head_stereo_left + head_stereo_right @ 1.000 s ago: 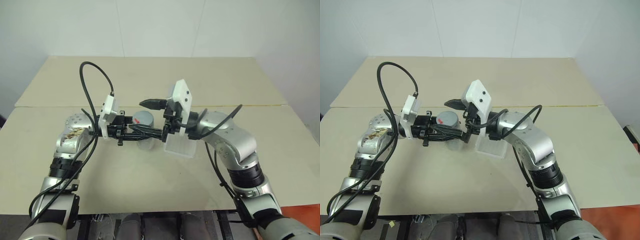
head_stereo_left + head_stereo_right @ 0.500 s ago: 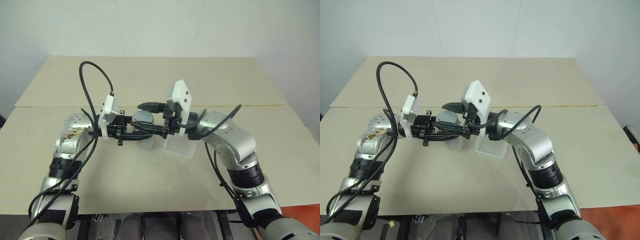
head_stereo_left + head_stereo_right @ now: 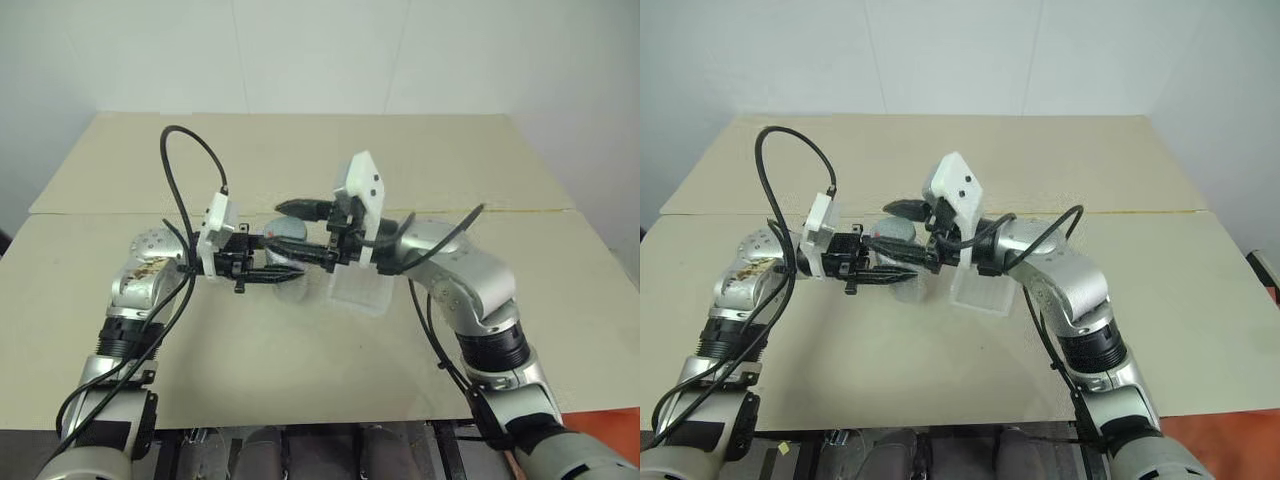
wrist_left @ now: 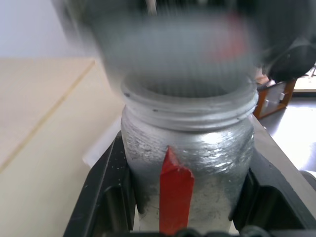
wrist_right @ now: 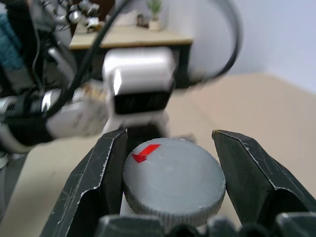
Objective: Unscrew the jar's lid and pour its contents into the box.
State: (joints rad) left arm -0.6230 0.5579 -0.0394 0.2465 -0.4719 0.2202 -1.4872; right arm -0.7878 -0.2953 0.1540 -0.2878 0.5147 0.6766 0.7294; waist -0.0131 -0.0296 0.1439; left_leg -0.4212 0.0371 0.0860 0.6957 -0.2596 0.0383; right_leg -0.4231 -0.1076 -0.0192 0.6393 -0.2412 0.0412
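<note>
1. You are seeing no readable writing; the jar (image 4: 187, 163) is bearing only a red mark on its silvery body, and the lid (image 5: 174, 186) is carrying a small red wedge on its grey top.
2. Your left end effector (image 3: 290, 272) is clamping the jar's body between both fingers, holding it upright above the counter (image 3: 300, 350).
3. Your right end effector (image 5: 170, 173) is gripping the lid, its fingers pressing against the rim on both sides.
4. The lid is sitting lifted clear of the jar's bare threaded neck, where a second ago the right end effector was standing wide open beside the still-capped jar.
5. The box (image 3: 358, 290) is lying on the counter just beside the jar, below your right wrist.
</note>
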